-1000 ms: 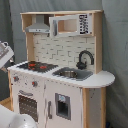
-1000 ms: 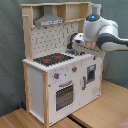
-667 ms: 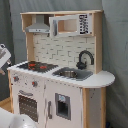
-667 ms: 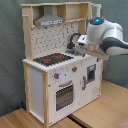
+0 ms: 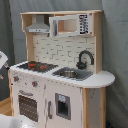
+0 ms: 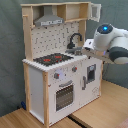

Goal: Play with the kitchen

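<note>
The kitchen (image 5: 60, 85) is a white and light-wood toy unit that shows in both exterior views. It has a red-ringed black hob (image 5: 35, 65), a grey sink (image 5: 71, 74) and a black faucet (image 5: 85, 59). Below them are knobs and an oven door (image 5: 27, 106). A pegboard back and a top shelf with a hood rise above the counter. In the second exterior view the kitchen (image 6: 55, 80) stands left of centre. There my white arm (image 6: 111, 45) hangs in front of its right end. My gripper (image 6: 88, 47) overlaps the sink area. The first exterior view shows only a white arm part (image 5: 2, 60) at the first exterior view's left edge.
A grey curtain hangs behind the kitchen. A wooden floor (image 6: 100, 110) lies in front of it. A microwave-style cabinet (image 5: 70, 24) sits on the top shelf. A white rounded object (image 5: 7, 121) is at the first exterior view's bottom left corner.
In the second exterior view the arm has drifted right and slightly down, away from the pegboard and faucet. In the first exterior view the white arm part has slipped further towards the left edge.
</note>
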You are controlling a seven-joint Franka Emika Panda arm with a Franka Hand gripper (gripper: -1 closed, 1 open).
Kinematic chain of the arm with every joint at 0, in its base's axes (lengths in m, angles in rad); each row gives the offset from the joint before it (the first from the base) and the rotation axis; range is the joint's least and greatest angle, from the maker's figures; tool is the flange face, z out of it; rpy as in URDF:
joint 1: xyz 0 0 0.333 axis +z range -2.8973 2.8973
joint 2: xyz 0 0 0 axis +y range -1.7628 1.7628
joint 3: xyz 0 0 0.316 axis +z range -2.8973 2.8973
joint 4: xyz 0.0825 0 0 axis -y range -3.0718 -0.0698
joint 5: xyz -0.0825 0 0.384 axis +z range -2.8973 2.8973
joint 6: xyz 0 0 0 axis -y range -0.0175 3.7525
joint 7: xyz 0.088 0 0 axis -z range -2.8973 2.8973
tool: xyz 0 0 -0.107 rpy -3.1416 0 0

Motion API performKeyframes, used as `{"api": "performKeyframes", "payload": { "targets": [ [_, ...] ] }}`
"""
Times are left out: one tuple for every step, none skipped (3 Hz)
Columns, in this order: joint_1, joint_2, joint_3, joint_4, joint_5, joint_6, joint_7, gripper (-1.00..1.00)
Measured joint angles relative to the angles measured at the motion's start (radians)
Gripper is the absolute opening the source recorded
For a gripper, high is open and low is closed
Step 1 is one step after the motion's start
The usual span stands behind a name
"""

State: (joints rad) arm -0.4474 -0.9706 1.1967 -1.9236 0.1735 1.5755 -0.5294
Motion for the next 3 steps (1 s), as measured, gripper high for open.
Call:
{"api": "performKeyframes", "payload": {
  "targets": [
    [0.042, -0.062, -0.027, -0.046, -0.052, -0.003, -0.001, 1.00],
    [0.084, -0.125, -0.058, -0.082, -0.124, -0.015, -0.005, 1.00],
    [0.123, -0.181, -0.084, -0.108, -0.206, -0.031, -0.012, 1.00]
  ]
}}
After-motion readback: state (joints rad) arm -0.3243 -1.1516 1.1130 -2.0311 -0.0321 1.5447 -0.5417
